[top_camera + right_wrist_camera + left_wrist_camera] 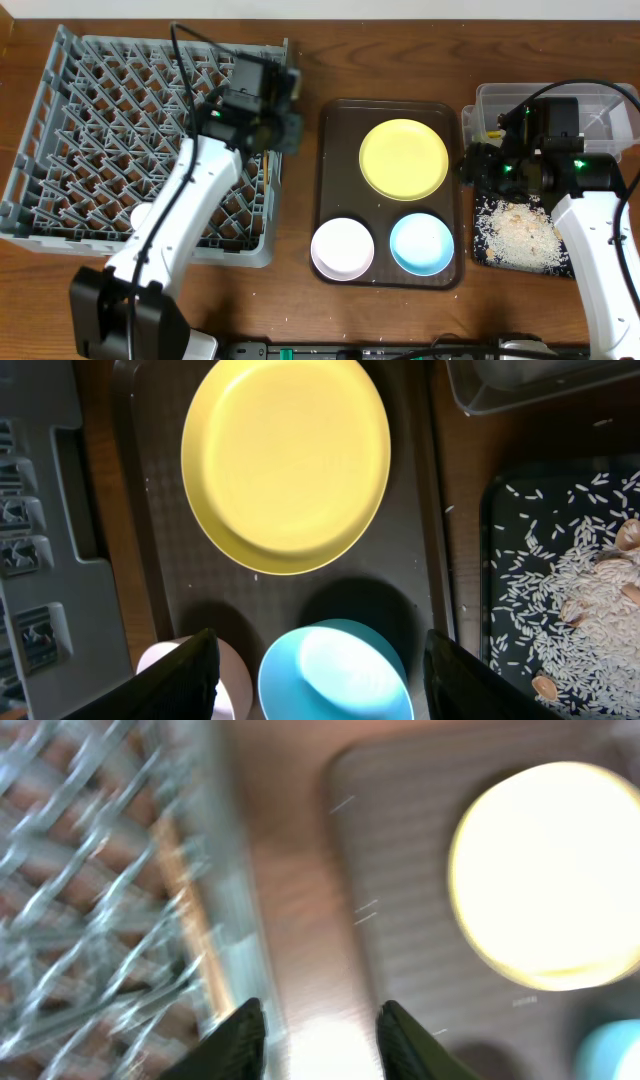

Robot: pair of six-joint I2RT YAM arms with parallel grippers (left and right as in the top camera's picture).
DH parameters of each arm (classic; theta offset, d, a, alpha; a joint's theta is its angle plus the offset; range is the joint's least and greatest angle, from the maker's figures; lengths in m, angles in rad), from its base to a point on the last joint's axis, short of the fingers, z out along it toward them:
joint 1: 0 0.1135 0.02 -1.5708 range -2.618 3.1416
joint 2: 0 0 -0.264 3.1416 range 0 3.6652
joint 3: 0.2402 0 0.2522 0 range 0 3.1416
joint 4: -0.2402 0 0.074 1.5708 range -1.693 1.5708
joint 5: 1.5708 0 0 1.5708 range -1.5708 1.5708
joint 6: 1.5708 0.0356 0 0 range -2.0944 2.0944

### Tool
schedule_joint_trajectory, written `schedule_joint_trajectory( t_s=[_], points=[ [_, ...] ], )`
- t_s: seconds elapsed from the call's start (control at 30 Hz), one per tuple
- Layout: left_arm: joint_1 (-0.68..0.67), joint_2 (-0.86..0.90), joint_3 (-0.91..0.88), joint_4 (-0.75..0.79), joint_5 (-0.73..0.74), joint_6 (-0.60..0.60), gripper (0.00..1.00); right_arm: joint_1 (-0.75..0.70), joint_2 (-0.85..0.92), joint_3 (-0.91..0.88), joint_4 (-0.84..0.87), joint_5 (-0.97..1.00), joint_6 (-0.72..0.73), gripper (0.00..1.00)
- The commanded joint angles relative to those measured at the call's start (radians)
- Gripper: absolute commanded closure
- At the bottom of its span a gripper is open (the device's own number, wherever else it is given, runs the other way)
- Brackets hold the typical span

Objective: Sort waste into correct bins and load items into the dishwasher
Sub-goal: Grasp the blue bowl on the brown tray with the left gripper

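left gripper (315, 1012) hovers by the rack's (90, 150) right edge, jaws partly apart, empty; right gripper (318, 645) is partly open, empty, by the brown tray (338, 170), which holds the plate (403, 158), pink bowl (342, 248) and blue bowl (421, 243); rice (520, 230) lies in the black tray (480, 255)

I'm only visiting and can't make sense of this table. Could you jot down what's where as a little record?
rack: grey dish rack, left side
middle: brown tray holding yellow plate, pink bowl, blue bowl
bins: clear tub and black tray with rice, right side
left claw: open, empty, at rack's right edge
right claw: open, empty, by brown tray's right edge
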Motion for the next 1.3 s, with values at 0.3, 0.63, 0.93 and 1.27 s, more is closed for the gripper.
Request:
schedule_joint_trajectory(
  t_s=[0.3,0.63,0.93,1.27],
  points=[
    [-0.183,0.178,-0.002,0.101,0.072,-0.104,0.46,0.01,-0.002,0.01,-0.053,0.011,-0.05,0.34],
    [-0.192,0.09,0.0,0.065,0.302,-0.115,0.46,0.154,-0.002,-0.077,-0.116,0.132,-0.007,0.31],
    [-0.356,0.141,-0.013,0.048,0.237,-0.061,0.46,-0.06,-0.003,-0.089,0.021,0.125,0.056,0.17],
    [-0.522,0.272,-0.014,0.053,0.017,-0.039,0.46,-0.336,-0.003,-0.089,0.031,-0.079,0.06,0.01]
  ],
)
